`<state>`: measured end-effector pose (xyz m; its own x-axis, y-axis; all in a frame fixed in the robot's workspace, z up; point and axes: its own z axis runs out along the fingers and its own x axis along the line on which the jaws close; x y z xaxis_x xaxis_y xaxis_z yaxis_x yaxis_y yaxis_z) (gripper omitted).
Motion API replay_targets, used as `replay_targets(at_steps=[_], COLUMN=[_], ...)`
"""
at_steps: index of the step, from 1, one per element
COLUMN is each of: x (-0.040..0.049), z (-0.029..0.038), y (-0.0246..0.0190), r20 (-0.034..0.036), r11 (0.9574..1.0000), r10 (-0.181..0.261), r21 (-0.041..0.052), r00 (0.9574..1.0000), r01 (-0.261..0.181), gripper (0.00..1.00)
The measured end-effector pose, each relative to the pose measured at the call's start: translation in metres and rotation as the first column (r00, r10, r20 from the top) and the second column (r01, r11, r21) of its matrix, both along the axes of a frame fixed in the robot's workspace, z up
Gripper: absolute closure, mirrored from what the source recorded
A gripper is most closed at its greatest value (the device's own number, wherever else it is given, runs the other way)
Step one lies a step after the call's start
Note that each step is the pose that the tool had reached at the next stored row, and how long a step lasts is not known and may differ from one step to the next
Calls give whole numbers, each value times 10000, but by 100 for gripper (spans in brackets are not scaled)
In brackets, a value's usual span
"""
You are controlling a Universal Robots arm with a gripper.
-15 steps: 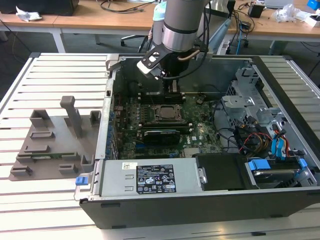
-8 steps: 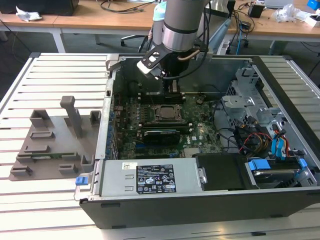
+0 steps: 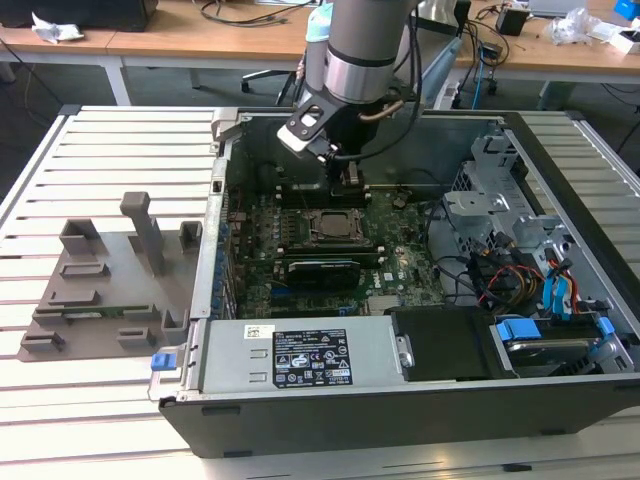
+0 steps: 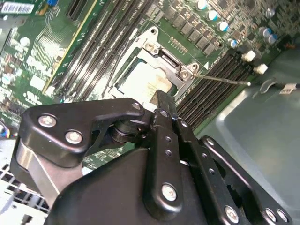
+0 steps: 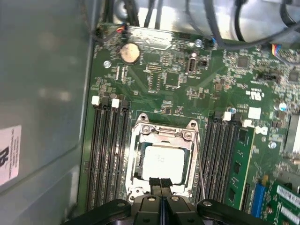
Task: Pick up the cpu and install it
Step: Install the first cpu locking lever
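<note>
Gleaming silvery-white in its socket frame (image 5: 161, 157), square cpu (image 5: 163, 163) beneath gripper (image 5: 161, 183), fingers pressed together.

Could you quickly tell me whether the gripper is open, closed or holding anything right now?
Gripper: fingers closed together, holding nothing, just above the cpu lying in its socket.

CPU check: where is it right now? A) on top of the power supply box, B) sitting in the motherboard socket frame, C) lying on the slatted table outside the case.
B: in the first wrist view the cpu sits inside the socket frame, with the hand just above its edge.
</note>
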<state>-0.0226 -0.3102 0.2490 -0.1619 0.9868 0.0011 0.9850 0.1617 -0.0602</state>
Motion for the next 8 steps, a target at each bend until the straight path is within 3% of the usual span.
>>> replay_targets(at_steps=[5, 6, 8], x=[0, 0, 0], z=[0, 0, 0], y=[0, 0, 0], r20=[0, 0, 0], r11=[9955, 9876, 9814], r10=[944, 1569, 1917], r21=[1, 0, 0], r00=[9955, 9876, 9814], r01=[-944, -1569, -1917], gripper=[89, 89, 89])
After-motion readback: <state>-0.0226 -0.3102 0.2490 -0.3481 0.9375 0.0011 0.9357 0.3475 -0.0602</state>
